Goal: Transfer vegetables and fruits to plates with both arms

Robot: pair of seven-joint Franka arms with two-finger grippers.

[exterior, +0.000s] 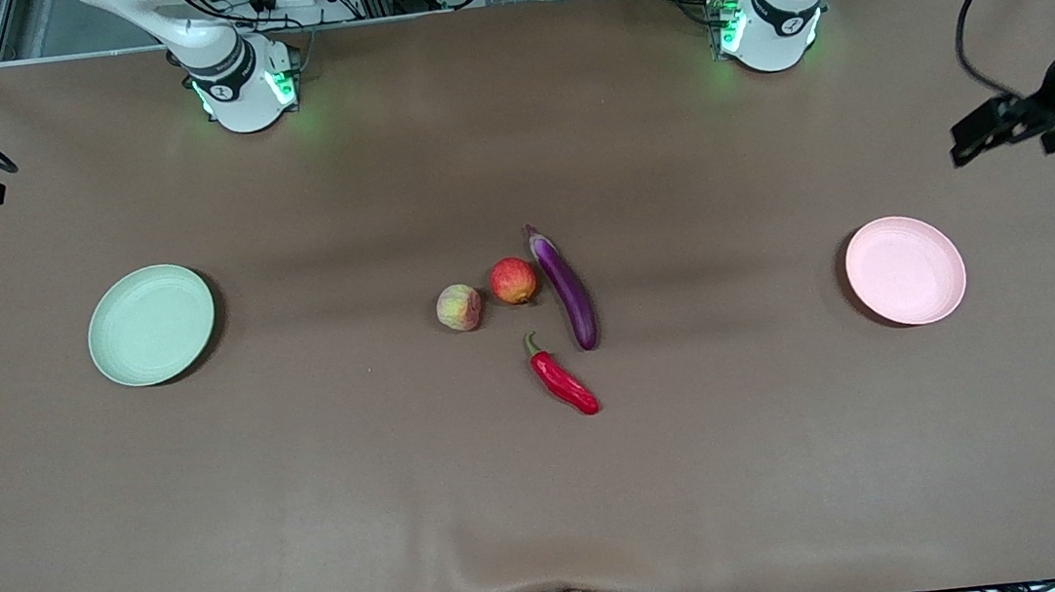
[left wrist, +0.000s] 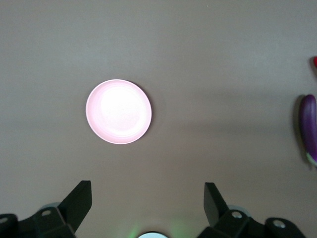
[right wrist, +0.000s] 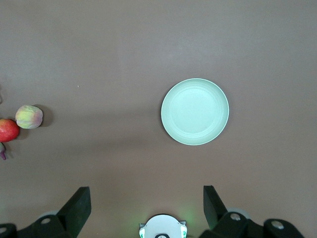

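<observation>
Now nothing is moved yet. Nearest the front camera lies the red chili pepper (exterior: 563, 384), then the eggplant (exterior: 566, 287), the peach (exterior: 458, 307) and the pomegranate (exterior: 513, 281), close together mid-table. The left gripper (left wrist: 147, 198) hangs high over the pink plate (exterior: 905, 270), the right gripper (right wrist: 146, 201) over the green plate (exterior: 151, 325); both are wide open, holding nothing. Each should pick an outer piece first. Lots of bare table lies around.

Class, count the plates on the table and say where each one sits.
2. The green plate lies toward the right arm's end of the table; the pink plate lies toward the left arm's end. Both are empty, and none seems hidden.
</observation>
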